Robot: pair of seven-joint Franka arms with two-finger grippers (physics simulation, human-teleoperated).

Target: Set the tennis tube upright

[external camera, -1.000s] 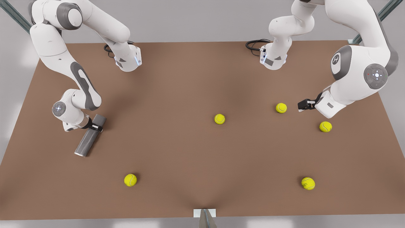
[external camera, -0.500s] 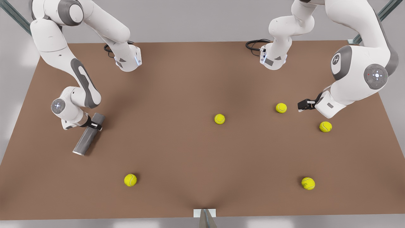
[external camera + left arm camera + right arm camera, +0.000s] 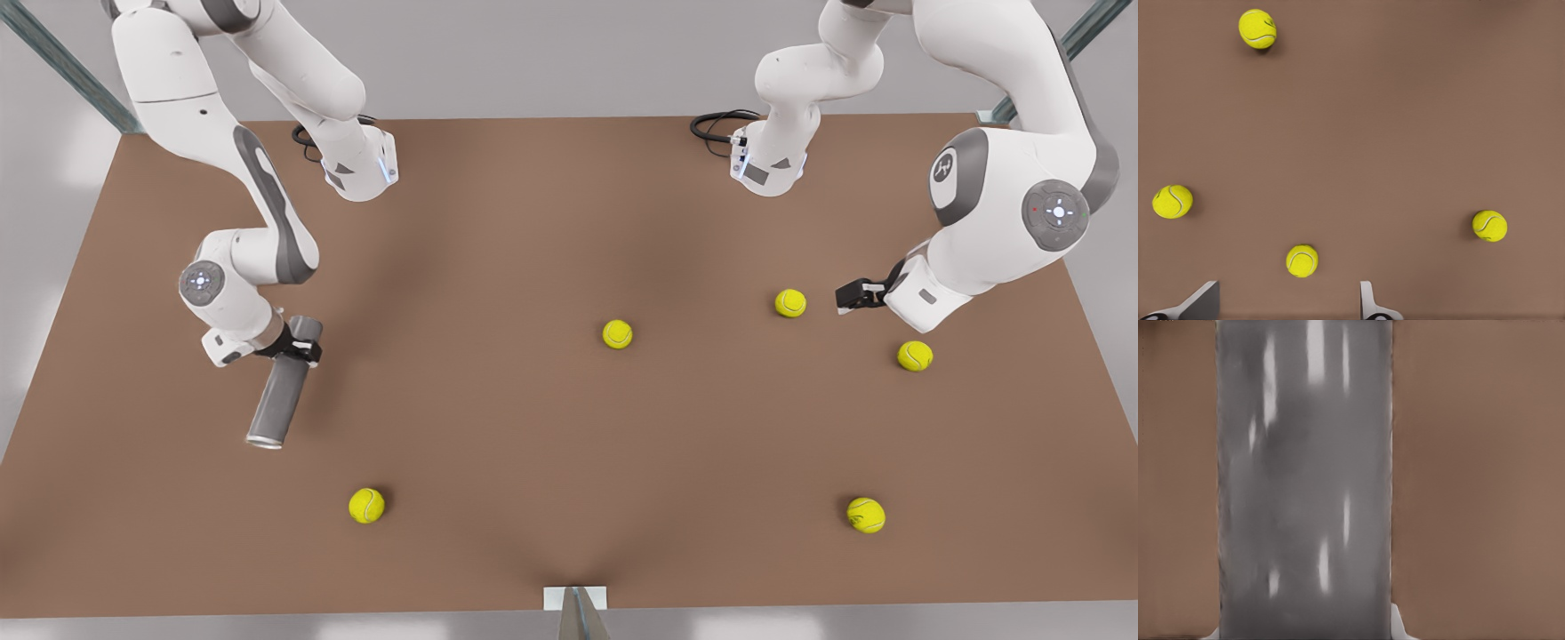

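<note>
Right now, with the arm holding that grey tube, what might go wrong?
The right gripper clamps the tennis tube near its dark end, so the long silvery-rimmed end hangs out; it could pivot or slip as it is tilted. Set down crooked, it might topple on the table and roll toward the nearby tennis ball. The left gripper waits, open.

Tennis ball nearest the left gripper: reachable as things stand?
Probably yes. The left gripper hangs open and empty just beside that tennis ball, with bare table between them. The right gripper is shut on the tennis tube.
</note>
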